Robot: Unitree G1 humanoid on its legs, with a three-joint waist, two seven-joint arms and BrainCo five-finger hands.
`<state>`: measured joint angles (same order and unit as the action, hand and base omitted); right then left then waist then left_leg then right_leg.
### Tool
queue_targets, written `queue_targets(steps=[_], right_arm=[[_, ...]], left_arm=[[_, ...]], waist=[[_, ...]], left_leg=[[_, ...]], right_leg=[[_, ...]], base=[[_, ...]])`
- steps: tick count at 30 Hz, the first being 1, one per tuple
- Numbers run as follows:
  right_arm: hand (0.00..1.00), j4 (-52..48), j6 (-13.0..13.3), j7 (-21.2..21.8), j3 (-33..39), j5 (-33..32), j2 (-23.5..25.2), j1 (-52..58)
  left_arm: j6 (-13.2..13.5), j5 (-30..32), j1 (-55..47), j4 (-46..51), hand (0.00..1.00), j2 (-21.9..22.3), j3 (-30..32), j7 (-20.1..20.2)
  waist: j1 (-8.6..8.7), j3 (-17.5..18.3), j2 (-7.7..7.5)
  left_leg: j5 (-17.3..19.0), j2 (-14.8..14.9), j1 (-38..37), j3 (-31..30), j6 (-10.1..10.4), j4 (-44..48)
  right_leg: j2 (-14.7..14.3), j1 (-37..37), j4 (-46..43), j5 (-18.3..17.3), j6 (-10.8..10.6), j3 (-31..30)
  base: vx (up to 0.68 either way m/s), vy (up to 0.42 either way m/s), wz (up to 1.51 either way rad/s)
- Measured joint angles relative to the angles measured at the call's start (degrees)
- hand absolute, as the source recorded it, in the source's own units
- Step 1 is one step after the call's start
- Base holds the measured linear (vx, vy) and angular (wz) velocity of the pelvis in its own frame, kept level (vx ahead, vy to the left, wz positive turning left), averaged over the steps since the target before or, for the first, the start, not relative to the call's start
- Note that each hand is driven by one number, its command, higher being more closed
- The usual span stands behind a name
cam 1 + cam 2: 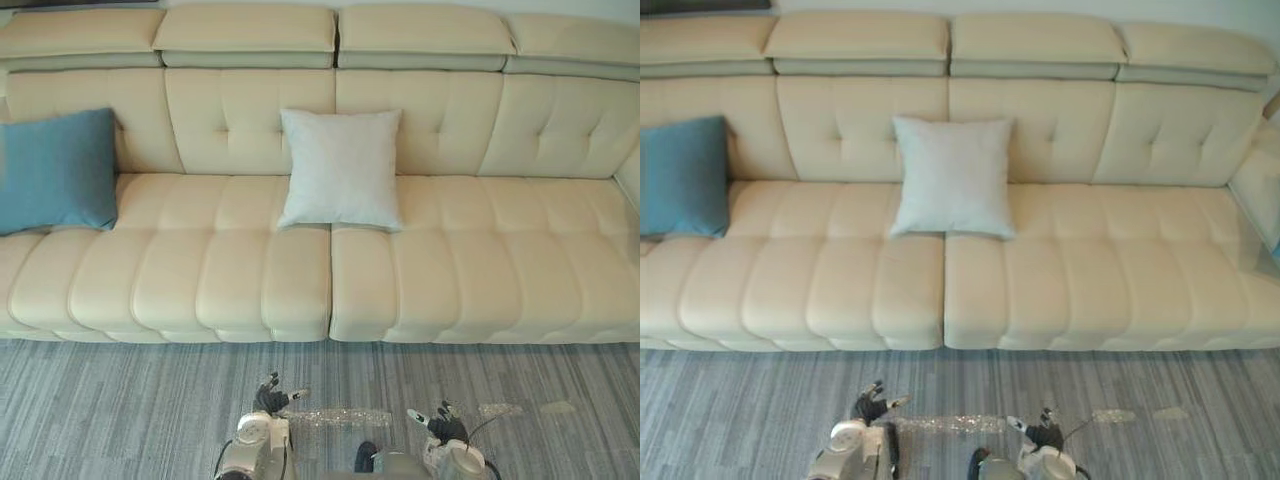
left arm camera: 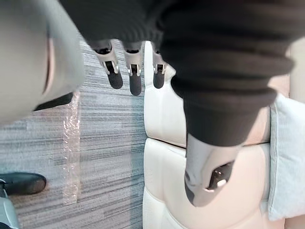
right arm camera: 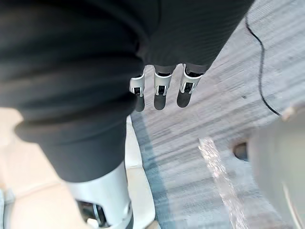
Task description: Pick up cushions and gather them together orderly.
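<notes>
The blue cushion point(image 1: 55, 170) leans on the backrest at the sofa's point(image 1: 480, 270) left end; the white cushion point(image 1: 342, 168) leans at its centre, well apart. Left hand point(image 1: 272, 398) and right hand point(image 1: 440, 424) hang over the floor point(image 1: 100, 410) before the sofa's front edge, fingers released and empty.

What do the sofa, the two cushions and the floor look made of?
The sofa looks like cream leather or imitation: smooth, tufted, slight sheen. The white cushion and blue cushion look like matte woven cloth. The floor: grey streaked carpet or vinyl, unclear.
</notes>
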<state>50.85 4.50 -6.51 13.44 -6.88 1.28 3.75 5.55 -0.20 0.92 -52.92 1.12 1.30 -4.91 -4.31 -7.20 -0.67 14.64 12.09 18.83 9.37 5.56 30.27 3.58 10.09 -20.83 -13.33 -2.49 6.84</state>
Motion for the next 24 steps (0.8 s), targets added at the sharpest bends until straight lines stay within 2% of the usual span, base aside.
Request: queue_targets(steps=[2,3,5,8,10,12,13,14,15,16,17,19,21,23,24], right_arm=[[0.00,0.1,0.0,0.6,-0.1,0.0,2.1,0.4],[0.00,0.1,0.0,1.1,-0.1,0.0,2.2,0.7],[0.00,0.3,0.0,1.1,0.6,-0.1,2.2,1.1],[0.00,2.1,-0.1,1.0,2.2,-0.1,2.1,1.1],[0.00,2.4,-0.3,1.0,2.2,-0.1,1.9,0.9],[0.00,3.3,-0.5,1.0,2.0,0.0,1.4,-0.1],[0.00,4.3,-0.5,1.0,2.0,0.1,0.8,-0.9],[0.00,4.9,-0.5,1.0,1.9,0.1,0.2,-1.7],[0.00,5.4,-0.6,1.0,1.4,0.2,-0.5,-2.4],[0.00,6.6,-0.6,1.0,0.4,0.3,-1.4,-3.6],[0.00,6.7,-0.6,0.9,0.2,0.4,-2.1,-4.0],[0.00,6.6,-0.7,0.9,-0.3,1.6,-3.5,-4.8],[0.00,6.5,-0.7,0.9,-0.5,2.3,-4.4,-4.7],[0.00,6.5,-0.7,0.9,-0.8,2.3,-4.5,-4.1],[0.00,6.9,-0.8,0.9,-1.4,2.4,-5.6,-4.4]], left_arm=[[-0.1,0.1,-1.0,0.0,0.00,-1.5,0.0,-0.2],[-0.1,0.1,-1.3,0.0,0.00,-1.9,0.0,-0.3],[-0.2,0.2,-1.7,-0.8,0.00,-2.3,0.0,-0.6],[-0.2,1.1,-1.7,-1.9,0.00,-2.6,0.0,-0.6],[-0.1,1.3,-1.6,-2.6,0.00,-2.7,0.0,-0.6],[-0.2,1.5,-1.6,-2.9,0.00,-2.8,-0.1,-0.6],[-0.2,1.7,-1.6,-3.1,0.00,-2.9,0.0,-0.6],[-0.2,1.9,-1.5,-3.6,0.00,-3.3,0.0,-0.7],[-0.2,2.0,-1.6,-4.0,0.00,-3.3,0.0,-0.7],[-0.4,2.4,-1.7,-4.5,0.00,-3.8,0.0,-0.6],[-0.9,2.4,-1.7,-4.7,0.00,-4.4,-0.1,-0.6],[-1.0,2.4,-1.0,-4.7,0.00,-5.7,-0.1,-0.8],[-0.9,2.5,0.2,-4.6,0.00,-7.2,-0.2,-1.1],[-0.8,2.5,1.1,-4.5,0.00,-9.4,-1.0,-1.4],[-0.9,3.0,2.0,-5.0,0.00,-10.2,-1.2,-1.7]], waist=[[0.67,1.0,-1.65],[1.09,1.8,-1.84],[1.16,2.8,-2.10],[1.43,3.0,-2.28],[1.81,3.1,-2.30],[2.18,3.0,-1.95],[2.55,3.0,-1.66],[2.98,2.6,-0.80],[3.31,2.4,-0.21],[3.49,1.9,0.52],[3.59,1.6,0.85],[3.89,0.7,1.56],[4.51,0.0,1.71],[5.02,-0.1,-0.45],[4.82,-0.4,-0.74]], left_leg=[[-0.1,-1.9,-1.0,1.9,-0.4,-2.1],[0.1,-2.5,-1.2,2.5,-0.7,-2.4],[0.4,-3.7,-1.7,3.7,-1.3,-3.7],[0.5,-4.9,-3.4,6.1,-1.4,-5.7],[1.1,-4.9,-4.4,8.5,-1.9,-5.9],[1.8,-4.1,-5.2,11.1,-2.0,-6.1],[2.0,-3.6,-5.4,12.7,-1.7,-6.1],[1.2,-2.0,-5.9,14.7,-2.8,-5.9],[1.0,-0.9,-6.3,16.0,-3.1,-5.7],[0.5,0.8,-7.6,17.5,-4.0,-5.9],[0.4,1.6,-9.4,18.9,-4.0,-6.1],[0.5,3.6,-12.4,20.1,-3.9,-5.9],[0.1,5.7,-14.2,20.3,-2.4,-5.6],[0.8,5.9,-16.1,20.3,1.6,-5.0],[2.2,7.5,-17.3,19.1,4.1,-4.0]], right_leg=[[1.4,0.1,1.5,0.9,-1.4,-1.6],[1.9,0.2,2.8,1.7,-1.8,-2.4],[2.4,0.1,5.0,2.8,-2.8,-4.4],[2.5,0.1,7.4,4.3,-2.8,-8.7],[2.4,1.1,7.1,5.0,-2.9,-11.2],[2.1,2.9,5.4,6.2,-3.1,-10.7],[1.8,4.3,4.4,7.1,-2.6,-9.2],[1.5,5.4,4.2,8.2,-1.0,-5.4],[1.4,5.8,4.6,9.5,0.7,-1.6],[1.5,5.8,4.8,10.6,2.4,4.0],[2.3,5.7,4.2,9.7,3.3,9.6],[3.8,5.9,3.5,9.2,2.7,14.0],[5.3,6.7,4.0,10.0,1.5,14.1],[8.4,7.4,6.1,13.5,1.3,13.0],[7.5,8.6,3.0,14.3,0.6,12.6]], base=[[-0.07,0.193,-0.21],[-0.08,0.179,-0.25],[-0.05,0.166,-0.31],[0.01,0.101,-0.46],[0.07,0.071,-0.69],[0.08,0.033,-0.83],[0.10,0.044,-1.00],[0.12,0.020,-1.06],[0.14,-0.012,-1.26],[0.13,-0.095,-1.34],[0.09,-0.092,-1.28],[0.10,-0.163,-0.98],[0.12,-0.255,-0.43],[0.17,-0.337,-0.27],[0.14,-0.291,-0.60]])
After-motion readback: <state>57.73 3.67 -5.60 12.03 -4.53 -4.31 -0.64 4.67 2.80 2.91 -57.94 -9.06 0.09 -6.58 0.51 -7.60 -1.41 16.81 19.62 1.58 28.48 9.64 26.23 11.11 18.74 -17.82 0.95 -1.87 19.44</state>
